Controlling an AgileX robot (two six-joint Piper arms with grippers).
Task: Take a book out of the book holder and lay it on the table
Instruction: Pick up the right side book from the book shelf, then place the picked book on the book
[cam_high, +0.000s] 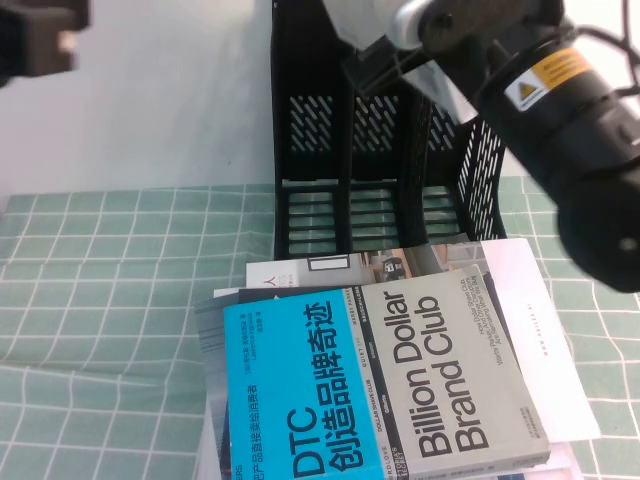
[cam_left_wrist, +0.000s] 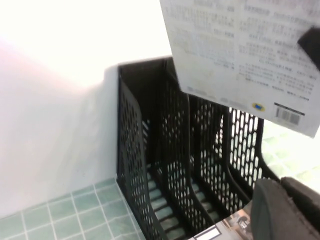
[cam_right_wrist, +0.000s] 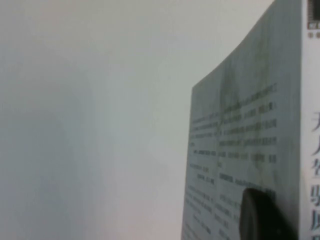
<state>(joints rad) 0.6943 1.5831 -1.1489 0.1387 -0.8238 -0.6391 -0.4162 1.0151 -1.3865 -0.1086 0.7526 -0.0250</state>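
The right claw (cam_high: 385, 55) hung high above the book holder (cam_high: 380, 150), at the top of the high view, closed on the book (cam_left_wrist: 245, 55). One dark fingertip (cam_right_wrist: 262, 215) pressed flat against the book's pale grey back cover, near its spine. The book was lifted clear of the holder, wholly above its top edge, its printed back and barcode showing in the left wrist view. The right arm (cam_high: 570, 130) reached in from the right, over the holder's right-hand slot.

The left claw (cam_high: 40, 40) sat at the upper left corner of the high view, well apart from the holder; whether it was open or closed could not be told.

The holder stood upright at the far edge of the surface (cam_high: 100, 300), against a white wall. Its three upright slots showed bare slatted floors.

In front of the holder, a stack of books lay flat on the surface, with the blue-and-grey "Billion Dollar Brand Club" book (cam_high: 380, 380) on top. A white sheet (cam_high: 535, 330) protruded at the stack's right.
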